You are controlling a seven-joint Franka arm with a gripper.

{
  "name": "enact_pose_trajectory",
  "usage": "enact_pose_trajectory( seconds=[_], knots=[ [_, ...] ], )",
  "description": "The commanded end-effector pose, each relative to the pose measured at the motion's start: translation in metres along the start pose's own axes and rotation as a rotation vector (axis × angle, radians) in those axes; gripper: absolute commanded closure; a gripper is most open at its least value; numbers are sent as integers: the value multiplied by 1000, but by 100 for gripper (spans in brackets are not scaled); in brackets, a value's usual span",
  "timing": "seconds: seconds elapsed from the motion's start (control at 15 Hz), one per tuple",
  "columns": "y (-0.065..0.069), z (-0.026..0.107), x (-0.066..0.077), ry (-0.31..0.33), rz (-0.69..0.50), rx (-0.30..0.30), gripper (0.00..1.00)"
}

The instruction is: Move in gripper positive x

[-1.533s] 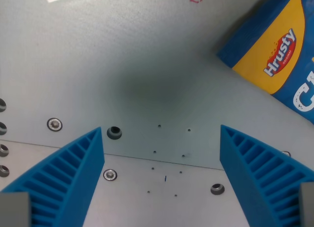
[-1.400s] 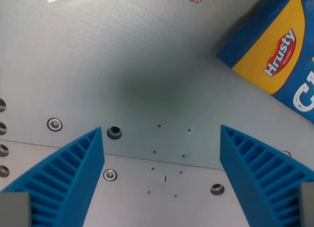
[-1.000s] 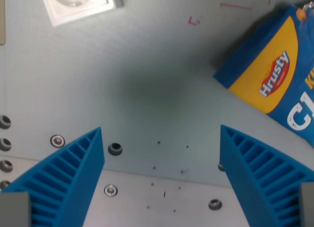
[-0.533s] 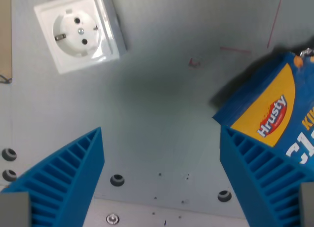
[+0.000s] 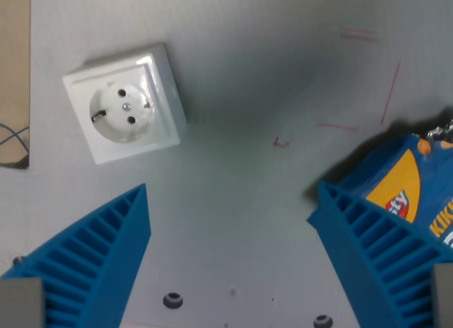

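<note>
Blue ribbed fingers (image 5: 92,264) of your gripper (image 5: 233,261) stood wide apart, holding nothing. A white wall socket (image 5: 125,112) lay at the wrist view's upper left, a Hrusty snack bag (image 5: 414,190) right.

You're looking down on a matt grey metal table (image 5: 233,222), smooth but finely grained, marked with thin red pen lines (image 5: 386,94) and set with 2 dark round holes near the bottom edge. The white wall socket (image 5: 124,112) is hard plastic with a glossy sheen that catches the light along its raised frame. Your gripper (image 5: 233,261) shows 2 blue plastic fingers (image 5: 99,264), matt and ribbed. The blue and orange snack bag (image 5: 407,193) has a slick printed film look. A strip of pale, matt wood (image 5: 14,66) runs along the wrist view's left.
</note>
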State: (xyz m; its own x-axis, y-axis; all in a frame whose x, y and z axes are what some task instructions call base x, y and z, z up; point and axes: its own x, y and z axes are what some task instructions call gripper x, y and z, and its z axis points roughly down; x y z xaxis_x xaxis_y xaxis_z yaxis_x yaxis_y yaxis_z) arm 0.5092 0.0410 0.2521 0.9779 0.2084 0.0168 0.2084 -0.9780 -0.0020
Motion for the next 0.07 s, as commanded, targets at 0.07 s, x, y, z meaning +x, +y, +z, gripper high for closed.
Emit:
enact_pose_trajectory(
  seconds=[0.07],
  knots=[
    [-2,0,18,-26,11,-5,0]
  ],
)
